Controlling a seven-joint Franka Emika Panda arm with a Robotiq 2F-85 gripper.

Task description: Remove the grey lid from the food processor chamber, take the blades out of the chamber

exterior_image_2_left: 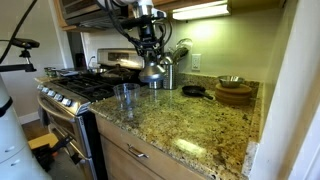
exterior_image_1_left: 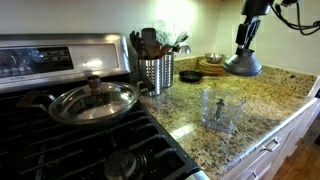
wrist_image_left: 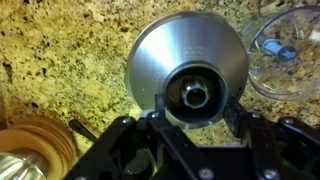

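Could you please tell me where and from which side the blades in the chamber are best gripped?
I'd grip the blades by the top of their upright shaft, from straight above: the food processor chamber stands upright with the grey lid off, and its wall blocks every side.

A lidded steel pan sits on the gas stove; a perforated utensil holder stands on the granite counter

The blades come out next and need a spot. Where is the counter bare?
The counter is bare in front of the grey lid, between the clear cup and the far end, out to the front edge. Crowded along the back wall: utensil holder, black pan, wooden bowls.
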